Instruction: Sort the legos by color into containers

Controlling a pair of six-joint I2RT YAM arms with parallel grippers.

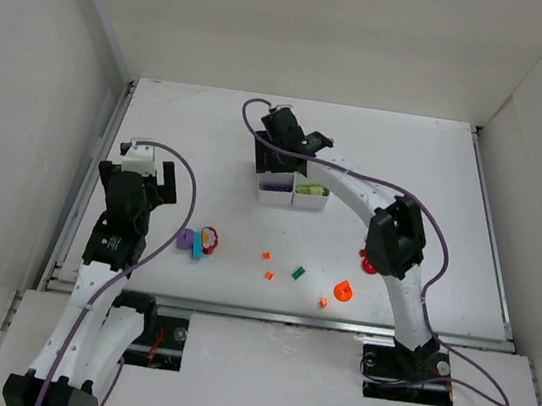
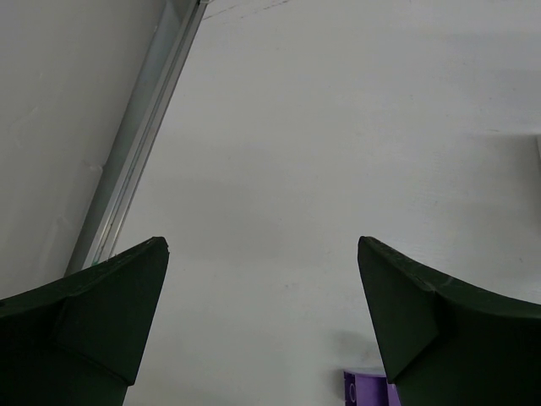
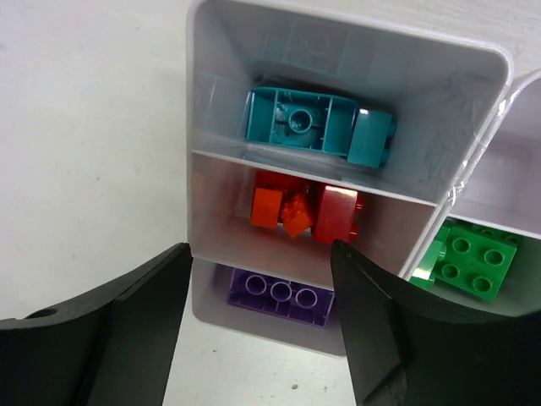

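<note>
1. Top external view: nearest the arm bases, loose legos lie scattered on the table [image 1: 210, 134], among them an orange round piece [image 1: 342, 292] and a dark green brick [image 1: 298, 271].
2. To the left, a purple brick [image 1: 184, 239], a teal brick [image 1: 197, 248] and a red round piece [image 1: 209, 238] sit clustered together.
3. Left of and beyond that cluster hangs the left gripper [image 1: 144, 173]. Its claw is spread wide with nothing between the fingers.
4. Farther back stands the white tray [image 1: 291, 202]. The right gripper [image 1: 277, 148] is over its left column, claw spread, pinching nothing.
5. Right wrist view: that column holds a purple piece [image 3: 279, 296] nearest, red and orange pieces [image 3: 304, 211] in the middle and teal pieces [image 3: 317, 131] farthest. A green piece [image 3: 465, 258] lies in the other column.
</note>
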